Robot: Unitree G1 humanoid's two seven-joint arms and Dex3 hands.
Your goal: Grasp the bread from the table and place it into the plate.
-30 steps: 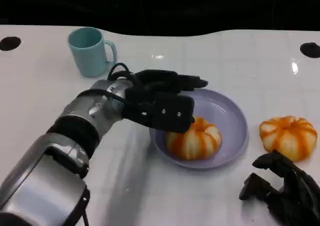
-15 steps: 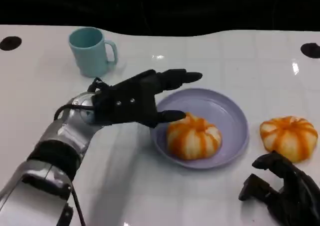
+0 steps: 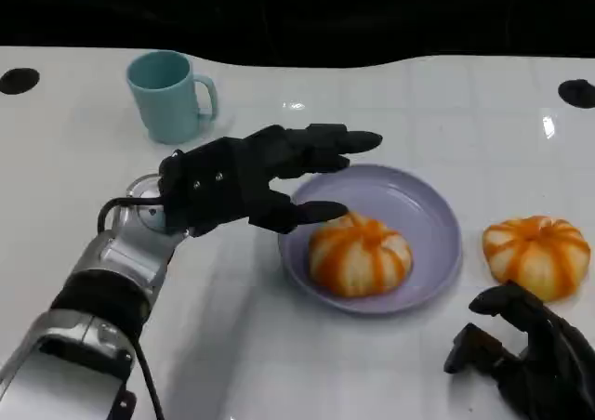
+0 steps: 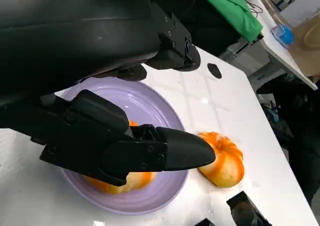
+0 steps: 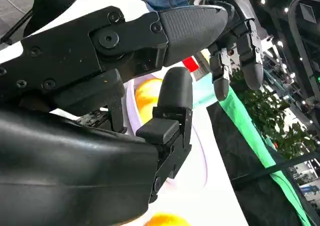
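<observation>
An orange-and-white striped bread bun (image 3: pixel 360 255) lies in the lavender plate (image 3: pixel 428 217), near its middle. My left hand (image 3: pixel 249 178) hovers at the plate's left rim with fingers spread and nothing in it; its thumb tip is just beside the bun. The left wrist view shows the same bun (image 4: pixel 118 183) in the plate (image 4: pixel 150 108) under my left hand (image 4: pixel 120 136). A second striped bun (image 3: pixel 535 255) sits on the table right of the plate, also seen as the bun (image 4: pixel 222 156). My right hand (image 3: pixel 523 355) rests low at the front right, fingers curled, holding nothing.
A light blue mug (image 3: pixel 170 96) stands at the back left of the white table (image 3: pixel 279 364). Black round marks (image 3: pixel 19 80) sit near both far corners. A dark edge runs along the table's back.
My left hand has risen a little and drawn back to the left. The right hand has not moved.
</observation>
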